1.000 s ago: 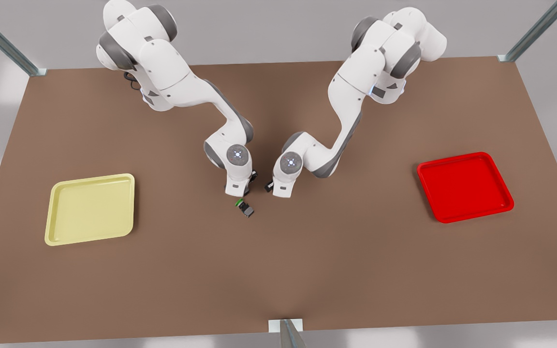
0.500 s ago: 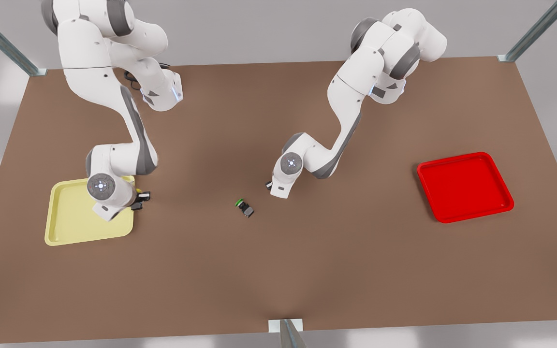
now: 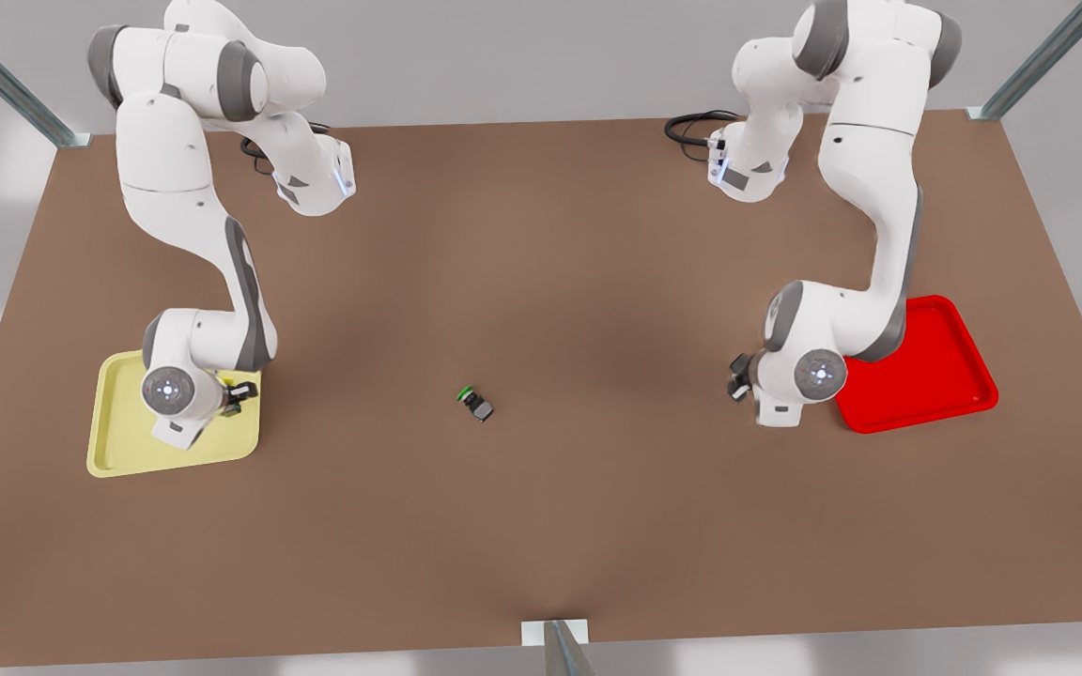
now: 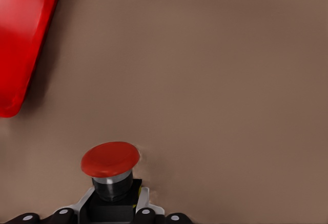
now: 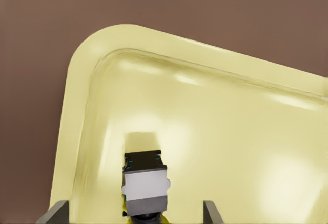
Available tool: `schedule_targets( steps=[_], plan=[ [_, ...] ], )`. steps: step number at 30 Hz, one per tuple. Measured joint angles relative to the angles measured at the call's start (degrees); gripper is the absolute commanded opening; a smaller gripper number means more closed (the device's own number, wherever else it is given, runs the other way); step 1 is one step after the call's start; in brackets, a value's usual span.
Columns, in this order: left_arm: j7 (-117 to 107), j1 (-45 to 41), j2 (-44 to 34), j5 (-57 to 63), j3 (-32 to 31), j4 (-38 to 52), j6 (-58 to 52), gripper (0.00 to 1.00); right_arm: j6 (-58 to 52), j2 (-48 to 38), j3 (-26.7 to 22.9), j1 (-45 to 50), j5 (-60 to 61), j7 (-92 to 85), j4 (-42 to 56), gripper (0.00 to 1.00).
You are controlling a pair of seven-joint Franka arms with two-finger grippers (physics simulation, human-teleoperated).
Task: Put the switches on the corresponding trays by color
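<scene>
Switches at their trays, one set down and one in the air

Left gripper (image 3: 774, 413) was clamped on the red switch (image 4: 110, 160), cap pointing away from the fingers, and we saw it just short of the red tray (image 3: 935, 376), which lay toward the front view's right of it. Right gripper (image 3: 173, 430) hung over the yellow tray (image 3: 118, 441) with fingers spread wide; the yellow switch (image 5: 145, 185) lay between them near a tray corner, apparently let go
</scene>
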Motion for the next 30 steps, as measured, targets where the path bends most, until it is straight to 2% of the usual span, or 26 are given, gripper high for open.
schedule_targets(
  steps=[2, 6, 8, 10, 11, 12, 16, 18, 19, 22, 24, 25, 27, 30],
  plan=[
    [3.61, 4.19, -1.01, 3.22, 0.0, -2.79, -3.42, 0.48, -3.93, -2.73, 2.15, 0.25, 1.44, -1.53, 10.16, 1.0],
    [10.36, 10.34, -1.23, 9.05, -0.03, -4.92, -7.15, 0.48, -18.29, -3.7, 11.99, 0.58, 5.15, -2.0, 31.8, 1.0],
    [13.64, 13.94, -0.83, 11.24, -0.03, -5.18, -7.08, 0.48, -27.56, -8.08, 13.53, -0.48, 5.84, -0.91, 35.42, 1.0],
    [16.66, 16.22, -0.53, 12.83, -0.02, -5.21, -6.66, 0.48, -34.88, -14.63, 13.88, -1.97, 5.92, 0.11, 34.14, 1.0],
    [18.07, 16.83, -0.44, 13.4, -0.02, -5.22, -6.37, 0.7, -37.76, -17.17, 13.94, -2.25, 5.77, 0.75, 33.09, 1.0],
    [19.43, 17.18, -0.3, 13.82, -0.02, -5.23, -6.08, 1.0, -40.16, -18.84, 13.97, -2.37, 5.64, 1.53, 31.95, 1.0],
    [24.23, 17.78, -0.43, 14.74, -0.03, -5.11, -5.52, 1.0, -46.62, -19.88, 14.04, -2.18, 5.27, 4.55, 31.06, 1.0],
    [26.86, 17.77, -1.08, 14.82, -0.1, -1.31, -7.48, 1.0, -48.56, -19.89, 14.05, -1.99, 5.16, 5.83, 31.07, 1.0],
    [28.26, 17.42, -1.56, 14.66, -0.46, 3.23, -9.66, 1.0, -49.31, -19.89, 14.05, -1.94, 5.02, 6.41, 31.07, 1.0],
    [31.59, 7.15, -1.69, 11.39, -1.75, 31.65, -20.14, 1.0, -50.94, -19.89, 14.05, -1.95, 4.68, 7.97, 31.08, 1.0],
    [33.28, 1.27, -2.55, 9.12, -2.34, 39.27, -23.98, 1.0, -51.66, -19.89, 14.05, -2.0, 4.56, 8.85, 31.08, 1.0],
    [34.07, 0.13, -6.14, 7.12, -1.66, 37.59, -24.18, 1.0, -51.94, -19.89, 14.05, -2.01, 4.51, 9.26, 31.08, 1.0],
    [35.54, -4.1, -12.93, 2.3, 4.96, 31.24, -23.31, 1.0, -52.35, -19.89, 14.05, -2.01, 4.44, 10.0, 31.08, 1.0],
    [37.47, -5.11, -12.59, -1.68, 7.75, 34.24, -24.56, 1.0, -52.75, -19.89, 14.05, -1.99, 4.36, 10.96, 31.13, 1.0]
  ],
)
